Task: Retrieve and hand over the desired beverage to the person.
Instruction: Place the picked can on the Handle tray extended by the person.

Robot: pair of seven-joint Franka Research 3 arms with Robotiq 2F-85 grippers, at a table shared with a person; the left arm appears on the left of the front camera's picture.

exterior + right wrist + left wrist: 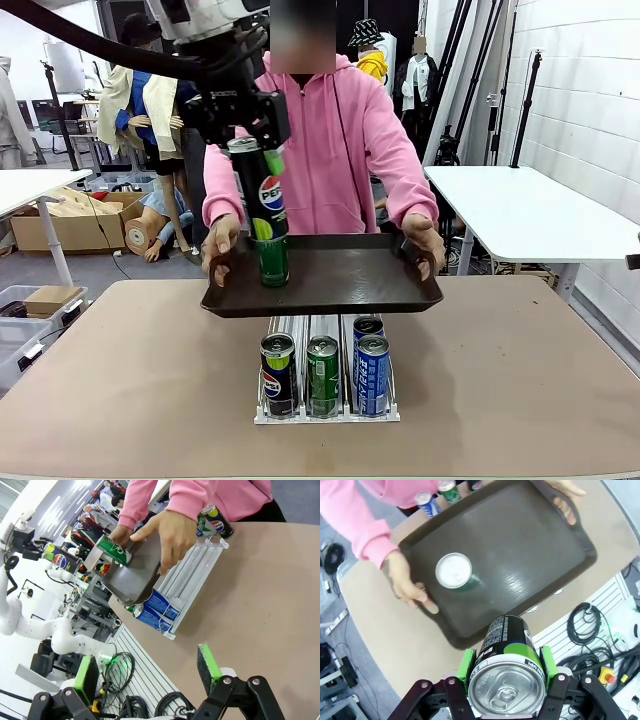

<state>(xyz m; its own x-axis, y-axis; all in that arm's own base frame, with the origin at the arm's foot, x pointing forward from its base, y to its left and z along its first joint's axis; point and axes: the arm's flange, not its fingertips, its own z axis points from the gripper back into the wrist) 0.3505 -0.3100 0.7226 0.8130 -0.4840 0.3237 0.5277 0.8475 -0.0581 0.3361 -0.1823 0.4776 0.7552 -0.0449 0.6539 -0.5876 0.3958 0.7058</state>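
The left pincer (pixel 250 150) holds a Pepsi can (pixel 262 190) above the tray (pixel 330 285), which the person (pixel 330 140) holds out; a green can (pixel 272 260) already stands there. Setting down remains. The right pincer (pixel 145 672) is wide, empty.

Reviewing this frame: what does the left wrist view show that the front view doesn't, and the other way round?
Left wrist view only: the held Pepsi can's silver top with its pull tab, and floor cables below the table edge. Front view only: the white can rack with its front cans facing the camera. Both: the person's hands holding the dark tray, a green can standing on it, and the left gripper shut on the Pepsi can.
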